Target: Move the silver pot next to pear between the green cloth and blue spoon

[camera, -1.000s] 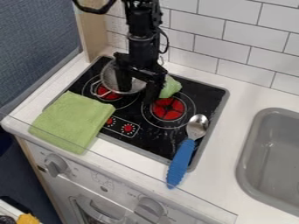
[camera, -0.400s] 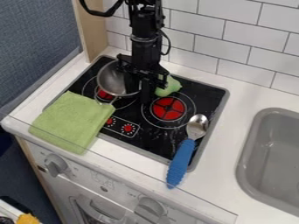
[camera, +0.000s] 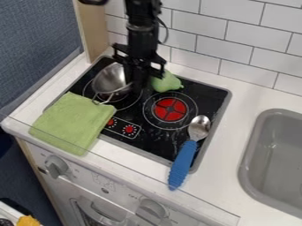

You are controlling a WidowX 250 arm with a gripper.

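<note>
Can see a white worktop (camera: 251, 95) spreading across the view, with a flat, black, rectangular hob (camera: 165, 143) set into it. To the right, has a grey, rounded-corner sink (camera: 277, 154). Can follow a black robot arm (camera: 141, 26) down from the top edge to the tool (camera: 137, 83), clamped on the pot's rim. At the hob's front left, find a light-green, folded fabric cloth (camera: 70, 123). Just behind it, over the left burner, see a silver, round metal pot (camera: 106, 80), tilted, with its wire handle towards the cloth. At front right, see a blue-handled silver spoon (camera: 184, 161) across the hob's edge – and behind the right burner, a green, rounded toy pear (camera: 167, 82).
</note>
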